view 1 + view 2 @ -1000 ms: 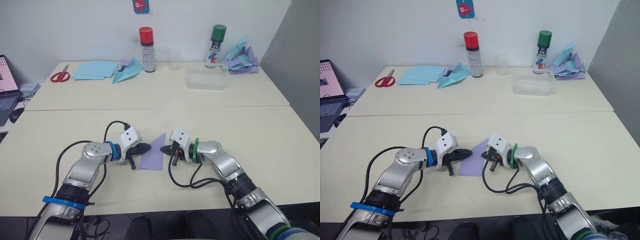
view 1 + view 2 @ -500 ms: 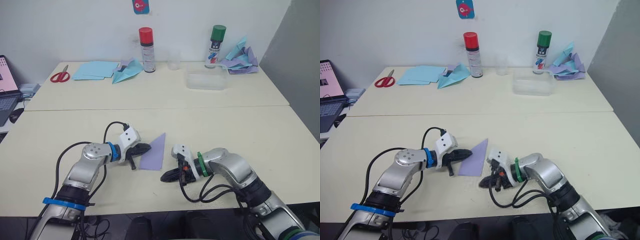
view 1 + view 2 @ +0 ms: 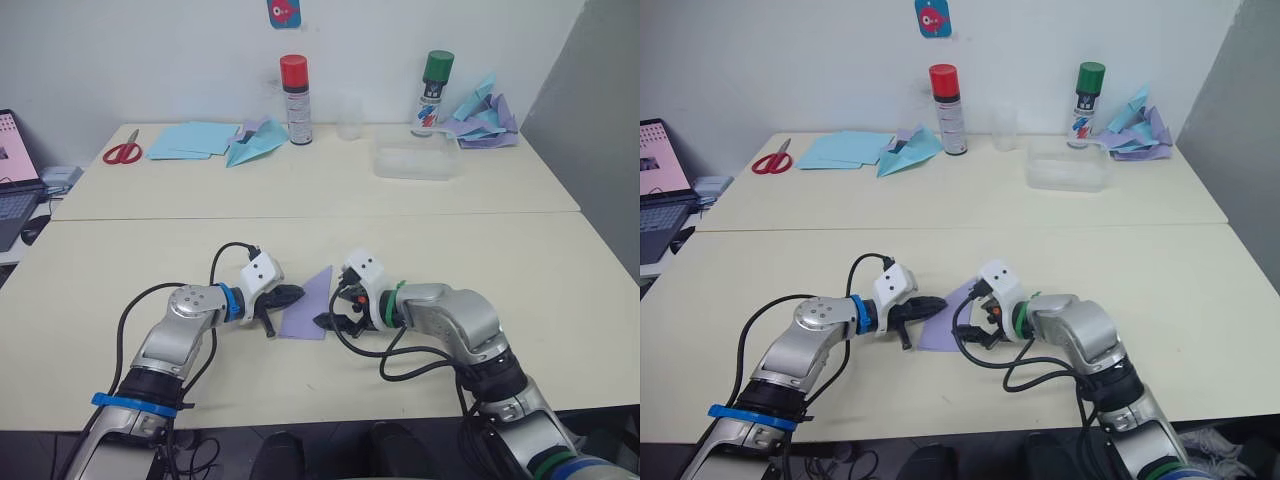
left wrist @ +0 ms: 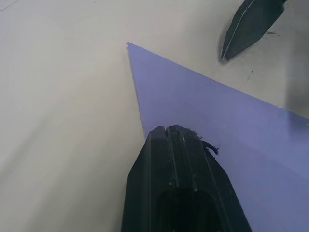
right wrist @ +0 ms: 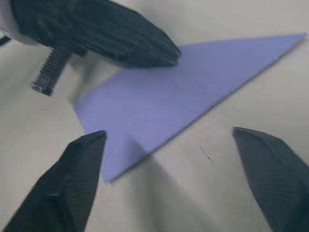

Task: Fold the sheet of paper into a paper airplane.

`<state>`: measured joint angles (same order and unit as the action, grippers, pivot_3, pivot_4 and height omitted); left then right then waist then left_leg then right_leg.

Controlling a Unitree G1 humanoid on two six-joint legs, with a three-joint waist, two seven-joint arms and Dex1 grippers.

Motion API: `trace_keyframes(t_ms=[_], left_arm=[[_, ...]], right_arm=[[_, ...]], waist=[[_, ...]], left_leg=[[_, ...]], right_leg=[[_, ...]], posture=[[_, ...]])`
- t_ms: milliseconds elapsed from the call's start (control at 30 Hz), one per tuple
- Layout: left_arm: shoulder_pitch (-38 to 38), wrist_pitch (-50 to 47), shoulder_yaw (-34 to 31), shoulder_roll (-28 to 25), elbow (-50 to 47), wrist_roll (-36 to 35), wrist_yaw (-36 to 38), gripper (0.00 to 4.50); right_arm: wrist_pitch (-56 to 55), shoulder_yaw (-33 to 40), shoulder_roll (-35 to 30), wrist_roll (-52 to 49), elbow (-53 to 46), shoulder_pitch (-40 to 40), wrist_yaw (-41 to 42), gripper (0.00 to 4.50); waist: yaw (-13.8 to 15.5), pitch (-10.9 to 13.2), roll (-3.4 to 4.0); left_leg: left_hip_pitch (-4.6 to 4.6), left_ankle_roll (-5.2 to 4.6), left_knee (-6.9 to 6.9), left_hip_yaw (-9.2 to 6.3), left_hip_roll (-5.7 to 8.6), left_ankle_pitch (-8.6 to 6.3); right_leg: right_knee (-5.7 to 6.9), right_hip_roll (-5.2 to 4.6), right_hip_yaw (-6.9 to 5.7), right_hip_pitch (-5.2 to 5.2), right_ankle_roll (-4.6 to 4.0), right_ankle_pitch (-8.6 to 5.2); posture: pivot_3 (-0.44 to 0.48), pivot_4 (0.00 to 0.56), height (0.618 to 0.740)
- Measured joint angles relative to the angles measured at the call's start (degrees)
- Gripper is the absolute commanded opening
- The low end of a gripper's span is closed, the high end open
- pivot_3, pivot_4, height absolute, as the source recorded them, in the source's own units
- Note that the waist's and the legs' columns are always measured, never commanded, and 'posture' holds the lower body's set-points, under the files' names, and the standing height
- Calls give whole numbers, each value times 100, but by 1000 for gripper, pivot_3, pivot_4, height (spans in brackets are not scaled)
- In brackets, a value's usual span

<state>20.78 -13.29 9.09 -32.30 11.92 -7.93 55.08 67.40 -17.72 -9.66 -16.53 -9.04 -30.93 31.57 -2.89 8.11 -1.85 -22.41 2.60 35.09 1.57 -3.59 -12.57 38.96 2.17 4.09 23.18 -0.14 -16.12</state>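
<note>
Paper: We find the sheet of paper (image 3: 308, 306), already folded to a long lavender wedge, lying flat near the front edge of the table (image 3: 560, 300), midway between its left and right edges, its point aimed toward the far edge.

Left pincer: Our left pincer (image 3: 290, 295) stays where it was, fingers closed together and pressed down on the wedge's left side, pinning it to the table; the left wrist view shows the closed tips resting on the paper just inside its edge.

Right pincer: Half a second ago our right pincer (image 3: 325, 322) sat low and clear of the paper, nearer the front edge; it now swings back in beside the wedge's near right corner. Its fingers (image 5: 77, 186) stand wide apart, empty, one tip just at the paper's corner, the other over bare table.

Meaning: We read this as a re-approach for the next fold, the left arm anchoring while the right lines up to catch the free edge. No upright fin shows, so the plane is well short of done.

Background: The blue sheets (image 3: 190, 139), scissors (image 3: 120, 152) and spray cans (image 3: 294, 86) along the far edge lie untouched.
</note>
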Motion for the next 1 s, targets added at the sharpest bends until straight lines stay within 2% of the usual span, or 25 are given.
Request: trace_keyframes(t_ms=[200,467,800,1000], left_arm=[[-105,0,-52,0,-61,0,-71,0],[-285,-14,-170,-22,-203,0,-205,0],[-401,-18,-265,-62,-318,0,-208,0],[-374,-18,-262,-53,-303,0,-207,0]], right_arm=[[427,177,545,-60,306,-219,-323,4249],[1002,1114,1365,-210,908,-515,-661,4249],[1324,1762,1730,-314,1038,-561,-707,4249],[1595,1994,1736,-633,1053,-565,-706,4249]], waist=[[-17,-12,-3],[-71,-21,-5],[-150,-18,-1],[-184,-14,-1]], left_leg=[[7,0,0,-1,-5,0],[16,0,-2,-1,-9,0],[13,0,-11,-2,-9,0],[7,0,-11,-2,-10,0]], right_leg=[[3,2,-1,-2,0,0],[5,4,-2,-3,-1,1],[4,6,-3,2,-5,-2],[2,6,-3,4,-4,-2]], posture=[[0,150,740],[0,150,740],[0,150,740],[0,150,740]])
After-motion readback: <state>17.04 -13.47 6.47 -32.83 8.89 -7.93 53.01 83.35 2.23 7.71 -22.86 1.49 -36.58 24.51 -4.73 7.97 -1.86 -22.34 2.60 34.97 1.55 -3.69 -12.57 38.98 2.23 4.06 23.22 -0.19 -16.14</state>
